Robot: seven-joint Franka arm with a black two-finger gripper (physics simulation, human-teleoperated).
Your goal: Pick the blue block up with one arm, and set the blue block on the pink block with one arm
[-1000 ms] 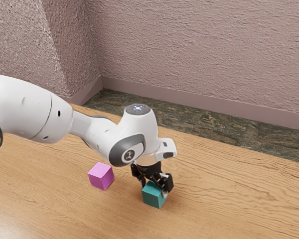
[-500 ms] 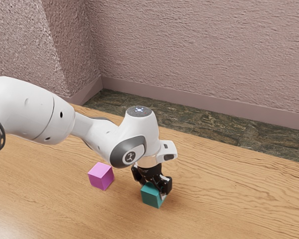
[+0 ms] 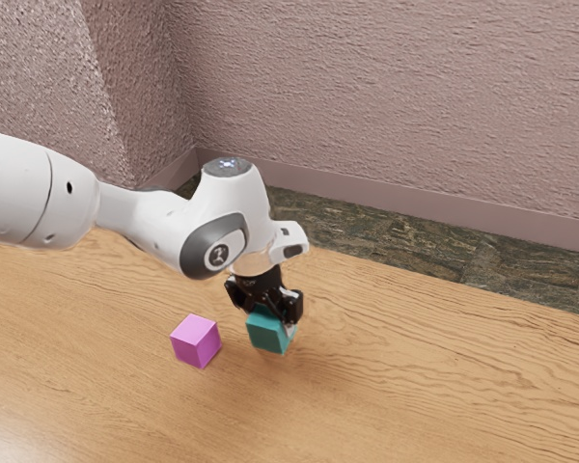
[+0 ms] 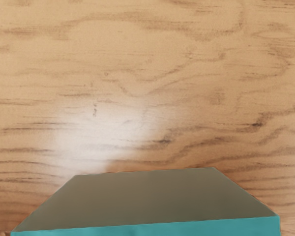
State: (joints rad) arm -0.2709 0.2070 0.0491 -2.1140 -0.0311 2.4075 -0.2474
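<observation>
Now that the blue block (image 3: pixel 269 338) hangs clear of the table (image 3: pixel 434 376), the pick-up half of the job looks done: a second ago it sat on the wood, farther from the pink block (image 3: pixel 195 340) and toward the exterior view's right, with the claw (image 3: pixel 267 316) low over it. The claw is clamped on the blue block from two sides, its fingers pressed to opposite faces, and the arm (image 3: pixel 125 217) has risen and swung toward the pink block. The load is now just beside the pink block, on its right in the exterior view, and a little higher than its top (it reads more teal than blue). In the wrist view the blue block (image 4: pixel 147 206) sits right under the hand, with bare table (image 4: pixel 147 73) beyond it. What remains, I judge, is a short carry until the load is over the pink block, then a gentle lowering before release.
</observation>
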